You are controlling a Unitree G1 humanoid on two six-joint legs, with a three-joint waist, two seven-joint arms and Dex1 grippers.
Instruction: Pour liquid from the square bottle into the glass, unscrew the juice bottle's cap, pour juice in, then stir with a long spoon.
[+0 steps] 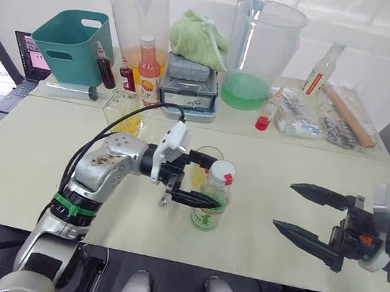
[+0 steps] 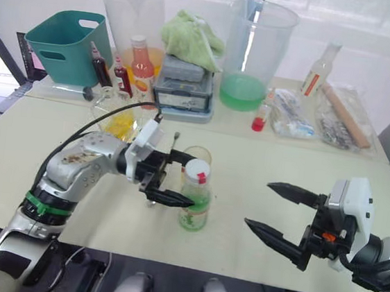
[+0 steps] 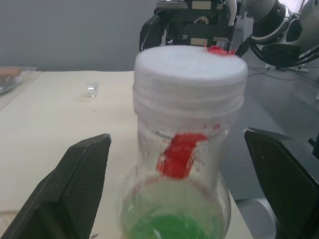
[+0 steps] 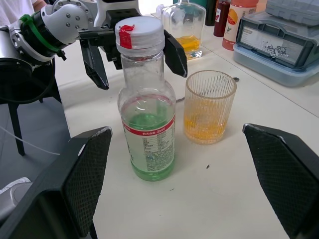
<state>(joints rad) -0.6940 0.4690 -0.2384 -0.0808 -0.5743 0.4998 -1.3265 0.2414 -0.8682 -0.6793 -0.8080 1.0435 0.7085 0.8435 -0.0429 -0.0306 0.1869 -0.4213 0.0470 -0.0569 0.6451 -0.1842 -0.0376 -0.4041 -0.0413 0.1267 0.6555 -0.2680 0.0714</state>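
The right gripper [image 1: 310, 214] waits wide open, well clear. The left gripper [image 1: 195, 179] brackets the juice bottle [image 4: 148, 130] — not yet closed — probably to steady it (cap [image 4: 139, 31] still on). Behind: the glass [image 4: 209, 112], already yellow-filled.

Left arm [image 1: 102, 167]: silver metal shell, scuffed w/ brown marks, green band at elbow-end joint, black cable looped above. White module by black fingers. Right gripper [image 1: 313, 218]: black pointed fingers, white housing, small red-orange mark.
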